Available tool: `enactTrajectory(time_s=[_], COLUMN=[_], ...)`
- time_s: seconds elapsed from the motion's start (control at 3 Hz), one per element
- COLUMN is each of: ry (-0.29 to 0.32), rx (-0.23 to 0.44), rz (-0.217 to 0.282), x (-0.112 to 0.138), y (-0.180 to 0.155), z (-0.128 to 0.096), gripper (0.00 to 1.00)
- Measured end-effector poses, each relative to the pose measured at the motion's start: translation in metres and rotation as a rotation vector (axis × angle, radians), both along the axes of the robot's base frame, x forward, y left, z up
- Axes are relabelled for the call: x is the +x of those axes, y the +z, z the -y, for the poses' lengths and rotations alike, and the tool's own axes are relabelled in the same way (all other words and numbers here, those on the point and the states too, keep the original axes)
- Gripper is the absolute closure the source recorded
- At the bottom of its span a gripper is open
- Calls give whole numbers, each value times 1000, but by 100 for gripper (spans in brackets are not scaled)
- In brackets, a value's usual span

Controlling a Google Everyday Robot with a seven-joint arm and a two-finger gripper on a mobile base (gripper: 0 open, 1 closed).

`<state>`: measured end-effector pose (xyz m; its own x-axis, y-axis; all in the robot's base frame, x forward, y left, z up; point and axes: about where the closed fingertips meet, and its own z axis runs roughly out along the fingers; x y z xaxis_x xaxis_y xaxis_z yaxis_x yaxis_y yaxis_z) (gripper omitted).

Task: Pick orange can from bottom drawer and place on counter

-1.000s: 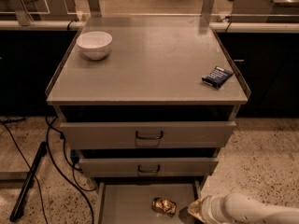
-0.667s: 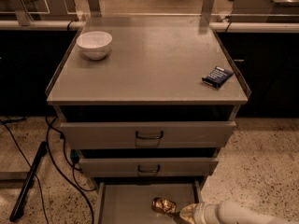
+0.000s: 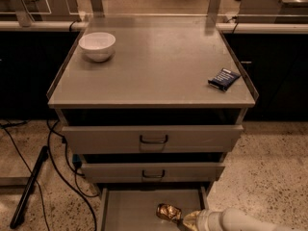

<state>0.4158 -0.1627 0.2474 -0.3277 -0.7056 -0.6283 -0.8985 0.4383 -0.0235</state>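
Since a second ago my gripper [image 3: 186,220] has moved down and a little left at the bottom drawer [image 3: 130,210], closing the gap to the orange can [image 3: 168,211], which has not shifted. Now my tip sits right against the can's right side, low at the front edge of the view, and whether I am released or clenched around it I cannot tell. The can lies on the drawer's flat grey floor, right of the middle, near the front. Its skin looks dented and mottled, so I judge it a thin, light shell, probably empty or nearly so: it is likely to give under a hard squeeze, and its shiny metal is likely to slip. I want to take it across the middle of its body, where the sides look widest, with only moderate pressure. A push that lands off-centre could roll it away over the smooth floor. The counter [image 3: 159,71] above carries a white bowl [image 3: 97,45] and a dark blue packet [image 3: 224,79], with open room between them.
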Motion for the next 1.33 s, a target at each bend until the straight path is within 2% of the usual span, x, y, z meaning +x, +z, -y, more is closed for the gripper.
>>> enactTrajectory(time_s=[1.0,1.33], ry=[28,39], rx=[63,59], rz=[71,76], x=[25,32], y=[-30,-42], z=[-39,-46], gripper=[100,81])
